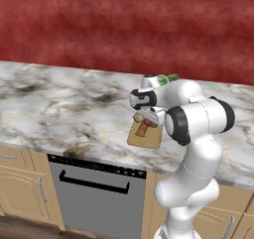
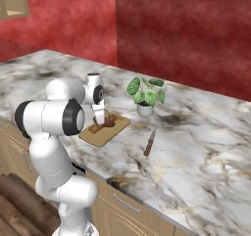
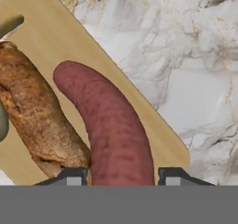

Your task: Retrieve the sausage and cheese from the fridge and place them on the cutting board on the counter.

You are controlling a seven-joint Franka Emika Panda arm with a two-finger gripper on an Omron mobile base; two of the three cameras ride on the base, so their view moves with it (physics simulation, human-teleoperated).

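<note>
Sausage (image 3: 114, 135) between tool (image 3: 122, 175) fingertips (over board (image 3: 51, 37))

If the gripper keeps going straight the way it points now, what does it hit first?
The sausage: it lies between the tips of the gripper, with the cutting board right under it. Whether the tips already touch it is unclear.

White rounded arm with dark joints

The arm (image 1: 196, 149) is built of glossy white, bulbous links, smooth as moulded plastic, with black rings and black round caps at the joints. The wrist carries a short white cylinder with a dark top. The tool (image 3: 120, 177) ends in two small dark grey finger tips with lighter grey square faces. No cables or markings can be made out.
</note>
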